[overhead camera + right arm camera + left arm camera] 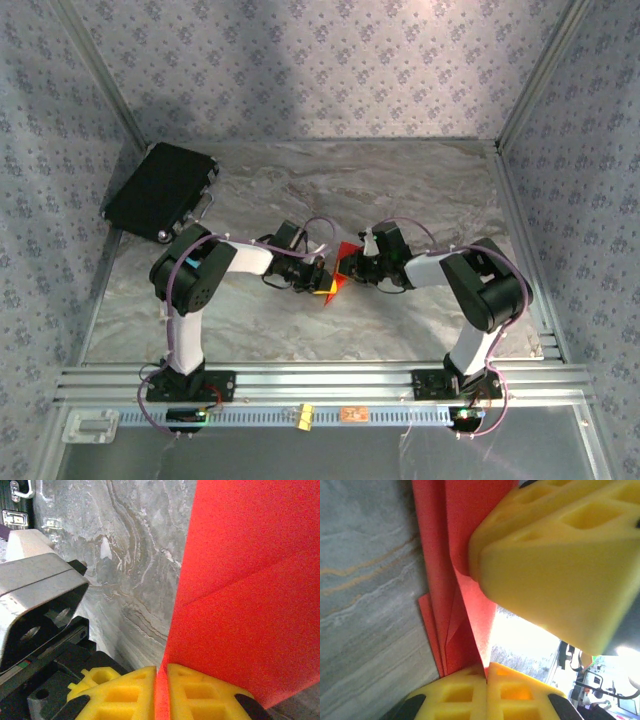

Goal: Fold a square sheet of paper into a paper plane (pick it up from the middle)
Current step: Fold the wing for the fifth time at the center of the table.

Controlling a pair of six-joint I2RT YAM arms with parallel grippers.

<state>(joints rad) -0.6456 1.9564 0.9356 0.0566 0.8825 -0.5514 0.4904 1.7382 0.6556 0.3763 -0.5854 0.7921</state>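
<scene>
left fingers (455, 697) pinch red paper (465, 525); right fingers (200, 692) pinch same paper

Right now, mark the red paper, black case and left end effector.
red paper (250, 530), right wrist view, flat face above the crease.
black case (160, 190), top external view, middle of lid.
left end effector (486, 672), left wrist view, where its fingertips meet.

Twin black-and-white arms with yellow jaws

The left arm (195, 272) and right arm (490, 285) are built alike: rounded black joint housings, white link sections and black base blocks bolted to the aluminium rail (320, 380) along the bench's near edge. Thin lilac cables (322, 224) loop along each arm. The jaws are bright yellow plastic moulded with square pockets, behind them a grey-white wrist housing (40, 580) on a black bracket.
</scene>
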